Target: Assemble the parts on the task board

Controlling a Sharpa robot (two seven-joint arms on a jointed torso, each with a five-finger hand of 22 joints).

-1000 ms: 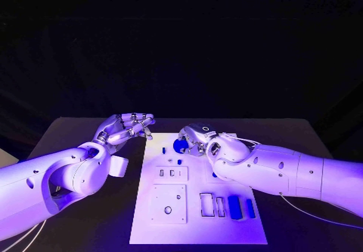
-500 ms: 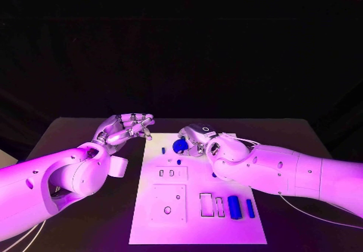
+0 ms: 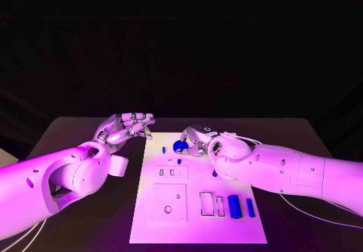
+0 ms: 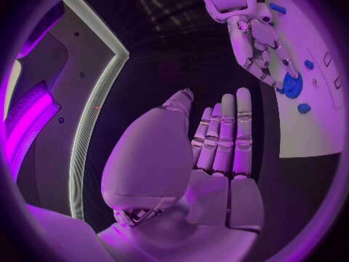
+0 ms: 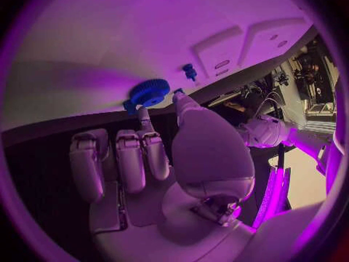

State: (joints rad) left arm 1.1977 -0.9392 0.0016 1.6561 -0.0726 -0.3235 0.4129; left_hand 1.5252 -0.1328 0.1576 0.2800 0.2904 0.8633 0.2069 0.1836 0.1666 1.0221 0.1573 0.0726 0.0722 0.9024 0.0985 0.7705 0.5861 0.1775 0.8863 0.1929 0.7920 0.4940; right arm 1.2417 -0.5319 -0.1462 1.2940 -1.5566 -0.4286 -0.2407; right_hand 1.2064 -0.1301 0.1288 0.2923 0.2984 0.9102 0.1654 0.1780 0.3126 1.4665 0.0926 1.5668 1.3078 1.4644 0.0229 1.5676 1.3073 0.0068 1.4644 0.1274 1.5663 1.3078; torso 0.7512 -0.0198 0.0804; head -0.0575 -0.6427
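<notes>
From the head camera I see the white task board (image 3: pixel 198 220) lying in the lower middle of the frame on the black table (image 3: pixel 75 131). My right hand (image 3: pixel 198 140) sits over the board's far end, just right of centre in the picture, with its fingers (image 5: pixel 148 141) against a blue gear (image 3: pixel 181 146). In the right wrist view the gear (image 5: pixel 149 91) lies at the board's edge, with a fingertip and the thumb touching its rim; I read that as a pinch on the gear, though the contact is partly hidden. A small blue peg (image 5: pixel 189 71) stands on the board just beside the gear, apart from it.

My left hand (image 3: pixel 125 128) hovers left of the board's far end, at middle left of the frame. Its fingers (image 4: pixel 221 137) are drawn together side by side and bent in toward the thumb, and there is nothing between them in the left wrist view.

Near the board's lower right, two blue bars (image 3: pixel 234 207) lie side by side, next to two empty rectangular slots (image 3: pixel 206 204). A square white plate (image 3: pixel 168 202) with small holes sits to the left of the slots, and a smaller plate (image 3: pixel 171 172) lies above it in the frame.
</notes>
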